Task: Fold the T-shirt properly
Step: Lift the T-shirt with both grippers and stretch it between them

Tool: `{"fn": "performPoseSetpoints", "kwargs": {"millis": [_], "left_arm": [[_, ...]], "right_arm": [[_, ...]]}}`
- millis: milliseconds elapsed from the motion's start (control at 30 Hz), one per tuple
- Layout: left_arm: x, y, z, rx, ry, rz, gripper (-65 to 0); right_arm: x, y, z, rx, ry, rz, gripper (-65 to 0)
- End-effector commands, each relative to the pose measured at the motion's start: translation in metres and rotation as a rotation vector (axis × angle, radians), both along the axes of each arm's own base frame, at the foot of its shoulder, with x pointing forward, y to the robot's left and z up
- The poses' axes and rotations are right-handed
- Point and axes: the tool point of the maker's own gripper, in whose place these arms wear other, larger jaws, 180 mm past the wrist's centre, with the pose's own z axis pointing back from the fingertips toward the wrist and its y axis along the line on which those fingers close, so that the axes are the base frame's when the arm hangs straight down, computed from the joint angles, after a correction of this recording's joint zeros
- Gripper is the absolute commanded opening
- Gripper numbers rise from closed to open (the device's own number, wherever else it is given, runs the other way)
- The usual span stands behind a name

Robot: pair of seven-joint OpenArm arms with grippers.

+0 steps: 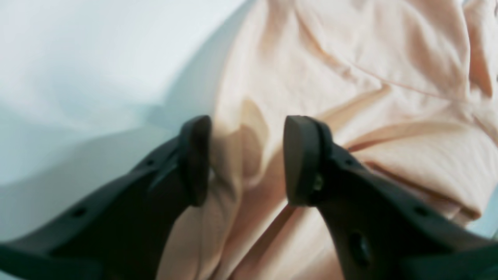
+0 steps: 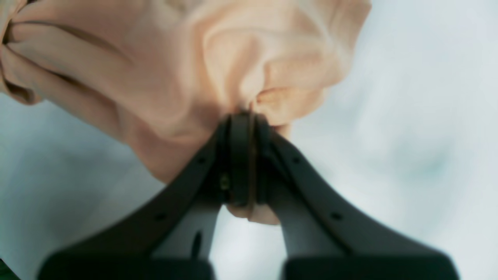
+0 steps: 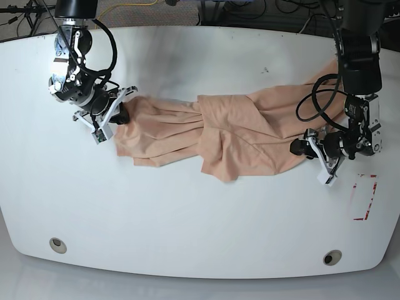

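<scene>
One T-shirt, peach, bunched lengthwise across the worktop middle, toward the far edge. Right gripper: fingers pressed together, pinching one end's fabric. Left gripper: fingers spread, straddling a fold at the other end, apparently not clamped. Near edge: bare white surface.

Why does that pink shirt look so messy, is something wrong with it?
The T-shirt isn't flat: it is stretched across the white table, bunched and twisted near its middle. The right gripper pinches one gathered end; the left gripper straddles the other edge, fingers apart. No damage shows.
</scene>
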Motion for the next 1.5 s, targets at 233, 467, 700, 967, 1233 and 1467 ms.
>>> {"fn": "performPoseSetpoints", "kwargs": {"millis": [233,467,700,967,1233,1467], "left_arm": [[-0.01,0.011,-0.009,0.047,0.034,0.002,-60.0],[-0.005,0.014,-0.005,0.041,0.012,0.029,-65.0],[0.009,0.022,0.024,0.051,-0.08,0.062,-65.0],[0.015,0.052,0.075,0.108,-0.198,0.12,-65.0],[0.01,0.066,0.124,0.204,-0.315,0.126,-65.0],[0.012,0.061,0.167,0.283,-0.429,0.094,-65.0]], "right_arm": [[0.013,-0.006,0.016,0.018,-0.063,-0.036,-65.0],[0.014,-0.006,0.016,0.018,-0.065,-0.034,-65.0],[0.017,-0.003,0.028,0.013,-0.099,-0.025,-65.0],[0.018,0.001,0.053,-0.017,-0.169,0.006,-65.0],[0.024,-0.004,0.047,-0.012,-0.157,-0.007,-65.0],[0.047,-0.013,0.069,-0.044,-0.22,0.003,-65.0]]}}
